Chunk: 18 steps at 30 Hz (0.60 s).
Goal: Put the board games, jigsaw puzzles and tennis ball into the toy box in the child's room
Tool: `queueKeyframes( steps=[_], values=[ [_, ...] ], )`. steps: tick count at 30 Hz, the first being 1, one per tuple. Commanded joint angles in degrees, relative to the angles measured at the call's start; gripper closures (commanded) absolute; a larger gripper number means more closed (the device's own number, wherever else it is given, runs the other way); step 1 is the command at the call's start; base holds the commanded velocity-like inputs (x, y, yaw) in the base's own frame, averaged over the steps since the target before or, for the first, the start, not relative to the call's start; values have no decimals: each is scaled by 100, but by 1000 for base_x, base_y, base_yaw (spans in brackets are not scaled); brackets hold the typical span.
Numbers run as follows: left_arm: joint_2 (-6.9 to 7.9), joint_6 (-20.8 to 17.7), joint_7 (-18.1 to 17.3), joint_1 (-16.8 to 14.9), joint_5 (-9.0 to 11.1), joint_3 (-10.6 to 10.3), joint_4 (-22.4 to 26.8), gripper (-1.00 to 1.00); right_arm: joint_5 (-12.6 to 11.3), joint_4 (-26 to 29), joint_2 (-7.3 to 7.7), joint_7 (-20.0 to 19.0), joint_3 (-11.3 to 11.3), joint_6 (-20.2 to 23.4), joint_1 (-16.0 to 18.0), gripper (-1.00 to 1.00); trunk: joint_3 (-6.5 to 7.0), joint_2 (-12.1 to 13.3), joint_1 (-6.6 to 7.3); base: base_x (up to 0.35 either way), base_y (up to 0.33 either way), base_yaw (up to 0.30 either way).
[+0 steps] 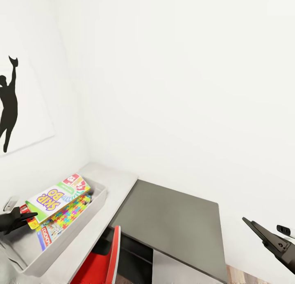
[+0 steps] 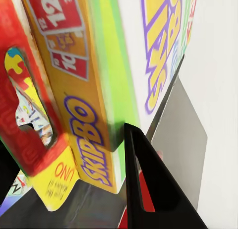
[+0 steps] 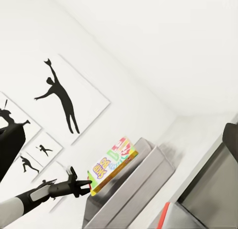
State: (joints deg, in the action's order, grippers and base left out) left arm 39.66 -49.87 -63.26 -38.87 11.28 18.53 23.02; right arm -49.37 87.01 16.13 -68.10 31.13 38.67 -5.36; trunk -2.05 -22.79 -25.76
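A Skip-Bo board game [image 1: 57, 196] tilts over the grey toy box [image 1: 61, 245] on the table, and my left gripper [image 1: 25, 217] is shut on its near end. Under it in the box lie a colourful jigsaw puzzle [image 1: 69, 213] and a Monopoly board game [image 1: 47, 235]. In the left wrist view the Skip-Bo box [image 2: 99, 90] sits between the black fingers [image 2: 148, 189]. The right wrist view shows the same Skip-Bo game [image 3: 111, 163] above the toy box [image 3: 141, 182]. My right gripper [image 1: 264, 231] hangs open at the lower right, holding nothing.
The light grey table [image 1: 119, 179] runs along the left wall into the corner. A dark grey surface [image 1: 172, 222] adjoins it on the right. A red chair [image 1: 102, 261] stands below the table's edge. A silhouette picture [image 1: 10, 104] hangs on the left wall.
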Motion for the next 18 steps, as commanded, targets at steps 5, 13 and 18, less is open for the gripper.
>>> queueKeyframes(
  steps=[5,13,18],
  values=[
    [-2,-26,-15,-6,6,14,0,100,-37,2,4,8,-1,44,0,-100,-32,-13,-3,-56,0,0],
    [-4,-30,-10,-6,6,17,23,100,-37,2,4,8,-1,44,0,-100,-95,-13,-3,-10,0,0],
    [-9,-31,3,-6,6,19,27,100,-37,6,4,8,-1,44,0,-100,-140,-13,-3,0,0,0]
  ],
)
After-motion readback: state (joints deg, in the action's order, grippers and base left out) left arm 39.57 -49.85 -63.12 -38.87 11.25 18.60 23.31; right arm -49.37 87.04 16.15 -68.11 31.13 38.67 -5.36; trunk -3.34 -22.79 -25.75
